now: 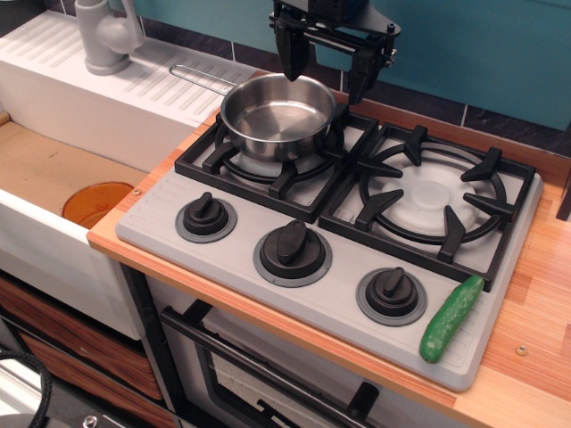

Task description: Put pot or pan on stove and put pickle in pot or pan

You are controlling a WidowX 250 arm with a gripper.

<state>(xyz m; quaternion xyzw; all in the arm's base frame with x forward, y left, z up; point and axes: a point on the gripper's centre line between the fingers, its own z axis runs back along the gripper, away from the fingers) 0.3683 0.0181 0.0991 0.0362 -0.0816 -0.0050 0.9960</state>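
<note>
Already the saucepan (278, 116) sits squarely on the left burner of the stove (330, 259), so the gripper (326, 76) hangs above its far rim spread wide and empty, while the pickle (451, 317) waits at the stove's front right corner.

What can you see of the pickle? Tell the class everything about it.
The pickle is a small, bumpy, bright green toy that looks like plastic. It lies flat and slanted on the front right corner of the grey stove, just right of the right-hand knob. Only the stove touches it.
</note>
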